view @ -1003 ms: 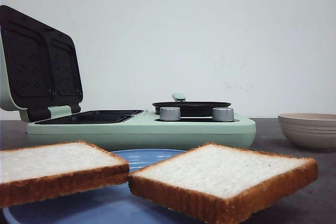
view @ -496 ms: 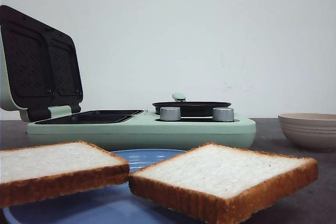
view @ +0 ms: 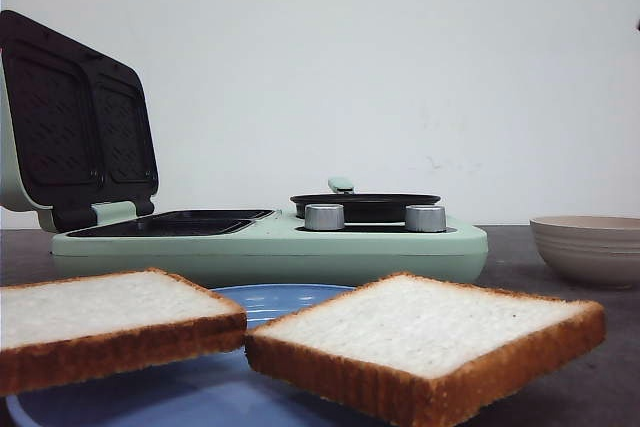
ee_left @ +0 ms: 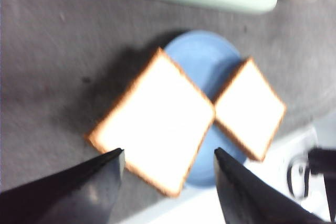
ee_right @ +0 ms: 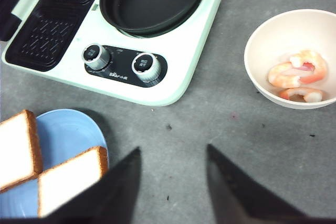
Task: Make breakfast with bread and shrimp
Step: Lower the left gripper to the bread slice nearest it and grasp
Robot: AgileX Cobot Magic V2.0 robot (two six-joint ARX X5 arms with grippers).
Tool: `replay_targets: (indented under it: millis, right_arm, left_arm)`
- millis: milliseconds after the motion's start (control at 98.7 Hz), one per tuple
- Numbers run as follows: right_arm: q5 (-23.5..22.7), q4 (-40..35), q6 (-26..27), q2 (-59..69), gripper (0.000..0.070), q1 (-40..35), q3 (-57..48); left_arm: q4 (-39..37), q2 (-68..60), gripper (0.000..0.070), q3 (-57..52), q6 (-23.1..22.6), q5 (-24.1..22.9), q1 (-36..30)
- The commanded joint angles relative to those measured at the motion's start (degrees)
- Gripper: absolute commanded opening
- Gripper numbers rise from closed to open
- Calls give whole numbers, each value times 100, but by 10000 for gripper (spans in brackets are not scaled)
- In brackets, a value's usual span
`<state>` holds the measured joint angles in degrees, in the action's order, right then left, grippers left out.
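Behind the bread [view: 425, 332], breakfast maker [view: 270, 242], bowl [view: 588, 245]

Two bread slices [view: 420, 325] show a pale, porous, matt crumb with rough golden-brown crust. They rest on a smooth, glossy blue plate [view: 270, 299]. The cooker [view: 270, 247] has a smooth mint-green shell that looks like plastic, dark matt ribbed plates [ee_right: 50, 32] and brushed-metal knobs [view: 323, 217]. The worktop [ee_right: 252, 140] is grey, matt and speckled.

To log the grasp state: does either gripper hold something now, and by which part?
Nothing is held. The left gripper is open above the bread slices, and the right gripper is open over bare table.
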<state>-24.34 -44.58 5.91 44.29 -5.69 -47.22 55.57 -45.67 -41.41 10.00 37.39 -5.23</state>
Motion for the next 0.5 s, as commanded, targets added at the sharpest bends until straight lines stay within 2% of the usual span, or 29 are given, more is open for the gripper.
replay_targets:
  millis: [0,324,375,486]
  right_arm:
    - [-63,39,-105,17,273,-52,-66]
    - [-186,35,-136,17,273,-168,-66]
    - [-186,35,-144,17,273,-168,-66]
    - [-238,39,-151,17,273,-168,-66]
  left_arm:
    - [28,-155,318,-50,-160,24,-116]
    - [146,-758,335,125,-24,-63,-354]
    - [153,-778,369,177,24,-173,-354]
    - [129,-785,368,372,162,-354,-352]
